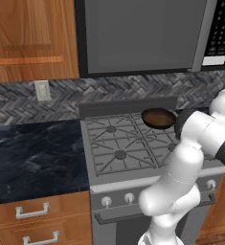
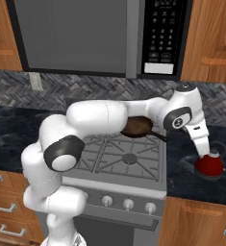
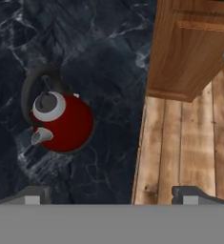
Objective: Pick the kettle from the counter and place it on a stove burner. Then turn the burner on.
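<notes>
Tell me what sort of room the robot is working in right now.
A home-style kitchen, by the look of it: a gas stove under a microwave, wooden cabinets, and a red kettle on the dark stone counter.

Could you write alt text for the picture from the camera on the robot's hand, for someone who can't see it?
Looking down from the robot's hand, a small red kettle with a silvery lid and dark handle stands on a black stone counter. The open claw hangs above, its two tips at the bottom, with a wooden floor to the right.
</notes>
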Robot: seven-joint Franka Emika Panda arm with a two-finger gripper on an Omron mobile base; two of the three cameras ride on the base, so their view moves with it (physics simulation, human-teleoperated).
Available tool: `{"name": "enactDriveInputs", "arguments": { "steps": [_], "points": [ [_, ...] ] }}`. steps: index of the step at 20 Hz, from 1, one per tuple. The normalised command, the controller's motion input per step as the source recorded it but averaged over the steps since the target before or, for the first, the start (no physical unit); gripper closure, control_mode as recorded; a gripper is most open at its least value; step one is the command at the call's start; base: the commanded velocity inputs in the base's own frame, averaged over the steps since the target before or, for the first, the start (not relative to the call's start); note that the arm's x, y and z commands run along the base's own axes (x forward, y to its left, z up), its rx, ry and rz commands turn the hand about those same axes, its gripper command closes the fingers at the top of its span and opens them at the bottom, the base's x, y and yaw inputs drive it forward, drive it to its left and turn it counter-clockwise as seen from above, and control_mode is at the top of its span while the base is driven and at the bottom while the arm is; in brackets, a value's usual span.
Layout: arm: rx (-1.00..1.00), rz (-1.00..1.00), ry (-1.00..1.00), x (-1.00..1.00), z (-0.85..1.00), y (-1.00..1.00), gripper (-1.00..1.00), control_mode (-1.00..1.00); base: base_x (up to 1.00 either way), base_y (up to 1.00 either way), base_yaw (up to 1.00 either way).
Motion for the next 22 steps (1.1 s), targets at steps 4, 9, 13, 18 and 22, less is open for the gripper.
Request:
{"name": "enactDriveInputs", "arguments": {
  "steps": [4, 9, 13, 18, 22],
  "points": [
    [0.04, 0.00, 0.00, 0.43, -0.13, -0.29, -1.00, -1.00, 0.00, 0.00, 0.00],
    [0.03, 0.00, 0.00, 0.43, -0.16, -0.18, -1.00, -1.00, 0.00, 0.00, 0.00],
    [0.03, 0.00, 0.00, 0.33, -0.14, -0.16, -1.00, -1.00, 0.00, 0.00, 0.00],
    [0.02, 0.00, 0.00, 0.31, -0.18, -0.15, -1.00, -1.00, 0.00, 0.00, 0.00],
    [0.00, 0.00, 0.00, 0.27, -0.29, -0.07, -1.00, -1.00, 0.00, 0.00, 0.00]
  ]
}}
